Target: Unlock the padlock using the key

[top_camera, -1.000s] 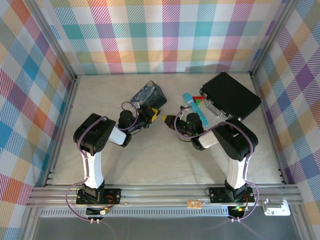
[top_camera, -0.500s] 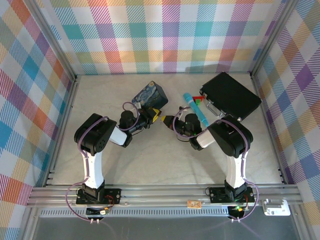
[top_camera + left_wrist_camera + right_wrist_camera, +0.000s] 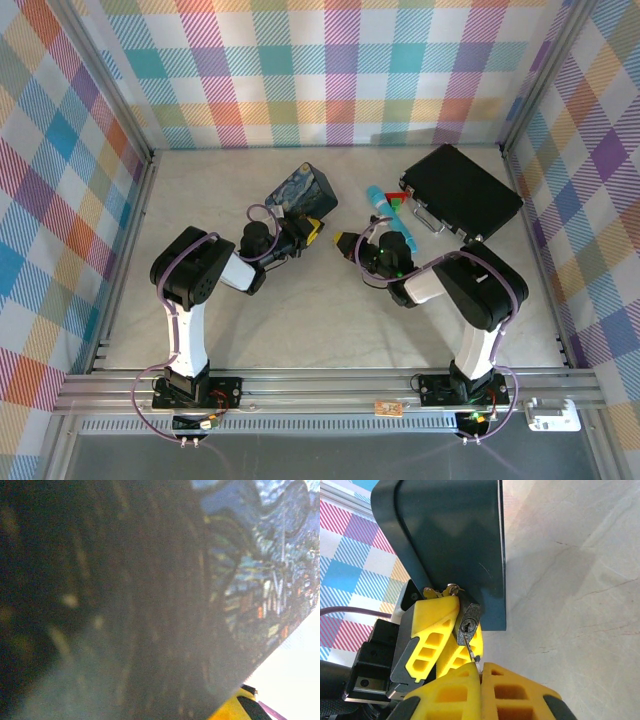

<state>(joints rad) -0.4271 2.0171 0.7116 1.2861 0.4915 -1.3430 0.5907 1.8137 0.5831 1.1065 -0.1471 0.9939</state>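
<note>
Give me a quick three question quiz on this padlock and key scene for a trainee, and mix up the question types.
1. True or false: the left gripper holds the padlock.
2. Which gripper pinches the key? A: the right gripper. B: the left gripper. C: neither.
3. Fill in: the key's tip points at the padlock's ___.

Key: 1 true. 2 A. 3 keyhole.

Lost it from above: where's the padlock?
Right wrist view, centre: the padlock is held in the left gripper by the tin, with the key at its keyhole.
</note>
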